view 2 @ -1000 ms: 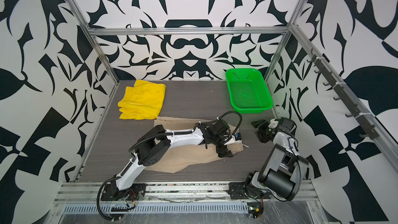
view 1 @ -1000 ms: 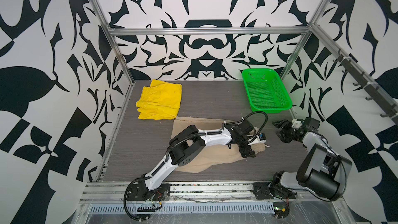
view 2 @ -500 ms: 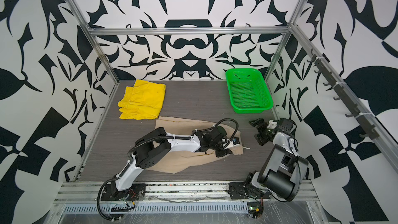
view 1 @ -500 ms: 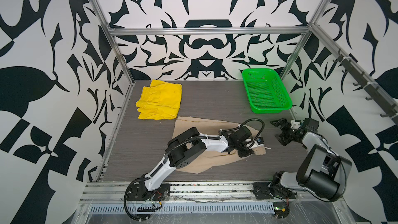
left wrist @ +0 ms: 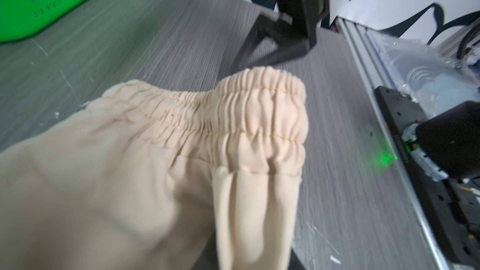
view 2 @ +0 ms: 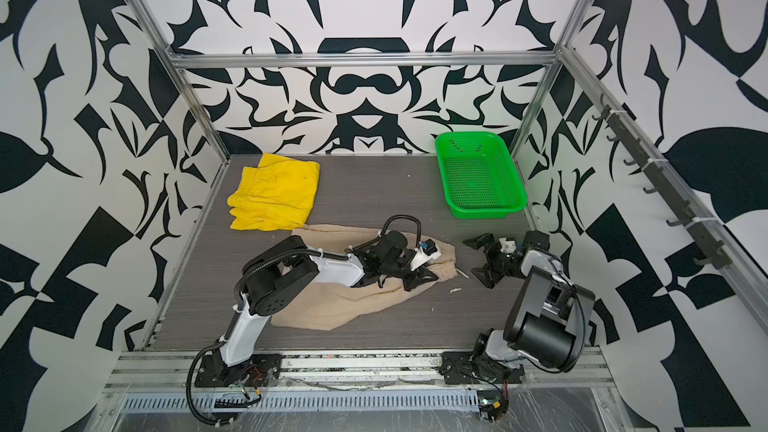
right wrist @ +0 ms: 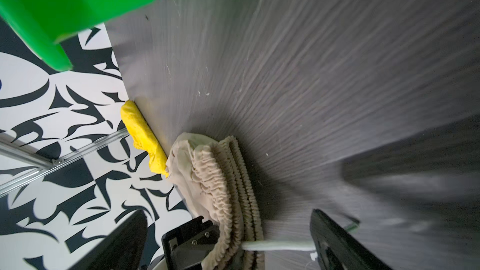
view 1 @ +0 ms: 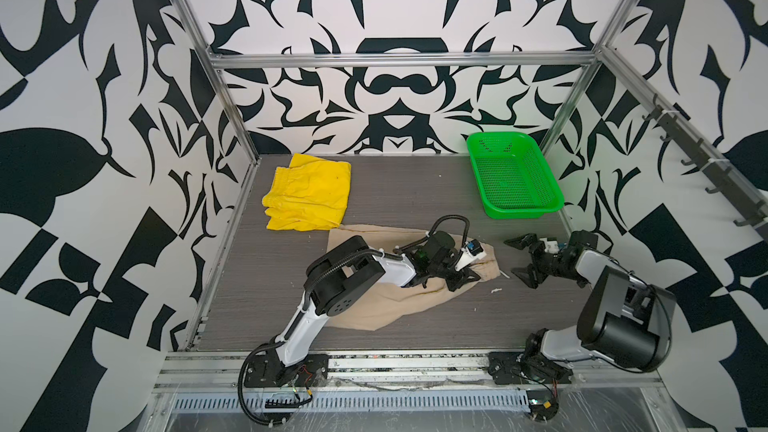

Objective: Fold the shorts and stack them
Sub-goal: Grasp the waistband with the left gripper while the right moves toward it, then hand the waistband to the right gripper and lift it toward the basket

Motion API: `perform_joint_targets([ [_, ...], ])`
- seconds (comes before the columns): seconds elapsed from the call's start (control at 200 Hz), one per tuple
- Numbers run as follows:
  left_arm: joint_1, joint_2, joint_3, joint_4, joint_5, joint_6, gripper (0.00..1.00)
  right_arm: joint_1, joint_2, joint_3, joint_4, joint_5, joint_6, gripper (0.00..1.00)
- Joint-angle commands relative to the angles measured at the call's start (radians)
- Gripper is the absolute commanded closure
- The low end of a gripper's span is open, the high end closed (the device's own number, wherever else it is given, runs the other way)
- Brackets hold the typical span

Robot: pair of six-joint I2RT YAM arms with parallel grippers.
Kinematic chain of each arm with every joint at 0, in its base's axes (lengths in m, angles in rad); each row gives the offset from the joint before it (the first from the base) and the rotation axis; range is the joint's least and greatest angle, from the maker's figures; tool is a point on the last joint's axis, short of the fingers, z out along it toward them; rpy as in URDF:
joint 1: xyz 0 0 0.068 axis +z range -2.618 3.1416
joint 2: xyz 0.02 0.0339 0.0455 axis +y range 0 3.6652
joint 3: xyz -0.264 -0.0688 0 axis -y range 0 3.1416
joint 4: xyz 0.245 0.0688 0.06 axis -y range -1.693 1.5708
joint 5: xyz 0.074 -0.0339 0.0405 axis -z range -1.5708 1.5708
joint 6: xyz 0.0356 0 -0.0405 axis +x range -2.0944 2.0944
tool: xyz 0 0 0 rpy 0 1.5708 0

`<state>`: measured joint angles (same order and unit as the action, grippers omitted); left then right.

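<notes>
The left gripper (view 1: 461,279) was closed on the gathered waistband of the beige shorts (view 1: 386,305), which were spread rumpled across the middle of the desk (view 1: 415,184). The right gripper (view 1: 519,259) was held wide open and empty near the right edge. A slow, even lift was judged advisable, so that bunching was avoided. The yellow shorts (view 1: 307,193) were laid folded at the back left corner.

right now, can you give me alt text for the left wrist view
Beige shorts fill the foreground, their gathered elastic waistband bunched up over the grey wood-grain table. Behind it stands the open right gripper, and a green perforated basket sits farther back.
</notes>
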<state>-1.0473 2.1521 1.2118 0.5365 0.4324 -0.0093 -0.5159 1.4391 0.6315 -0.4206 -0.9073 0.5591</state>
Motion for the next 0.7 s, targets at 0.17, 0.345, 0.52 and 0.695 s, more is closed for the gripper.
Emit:
perform_joint_targets([
  [0.17, 0.002, -0.046, -0.01, 0.081, 0.013, -0.031, 0.81, 0.143, 0.016, -0.071, 0.164, -0.104, 0.17, 0.0],
  [0.345, 0.002, -0.047, 0.001, 0.051, 0.025, -0.016, 0.81, 0.188, 0.063, -0.056, 0.245, -0.094, 0.213, 0.06],
  [0.52, 0.002, -0.07, 0.005, 0.011, 0.039, -0.011, 0.57, 0.217, 0.113, -0.009, 0.254, -0.094, 0.198, 0.41],
  [0.695, 0.013, -0.164, -0.015, -0.052, -0.013, -0.034, 0.39, 0.238, 0.051, 0.016, 0.168, -0.052, 0.13, 0.71],
])
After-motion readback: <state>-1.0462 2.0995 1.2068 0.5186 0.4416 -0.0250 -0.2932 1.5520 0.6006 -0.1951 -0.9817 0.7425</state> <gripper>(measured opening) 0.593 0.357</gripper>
